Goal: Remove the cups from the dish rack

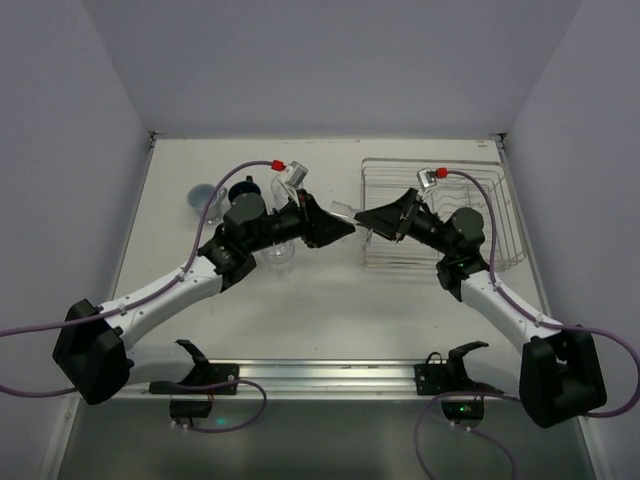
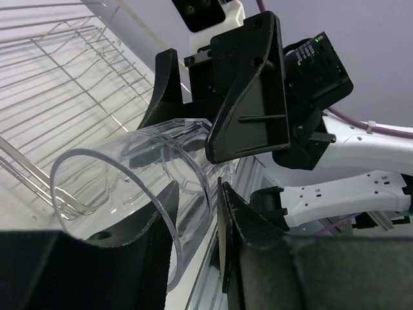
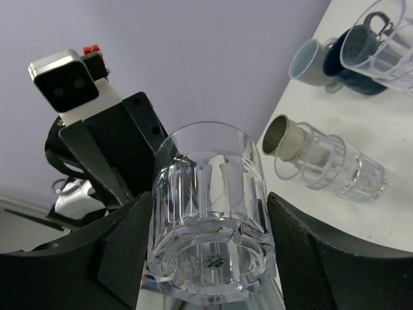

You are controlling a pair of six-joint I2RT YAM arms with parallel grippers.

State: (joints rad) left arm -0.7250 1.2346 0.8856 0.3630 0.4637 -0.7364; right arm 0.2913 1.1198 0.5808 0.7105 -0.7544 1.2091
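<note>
A clear ribbed tumbler (image 3: 210, 213) is held sideways in the air at the left edge of the dish rack (image 1: 490, 200), clamped between the right gripper's (image 3: 210, 261) fingers. The left gripper (image 2: 197, 258) straddles its rim; whether it pinches is unclear. Only the right wrist view shows a beige cup (image 3: 284, 137) behind a second tumbler (image 3: 342, 171) standing on the table (image 3: 322, 106), near a blue-grey mug (image 3: 308, 61) and a navy mug (image 3: 352, 64).
</note>
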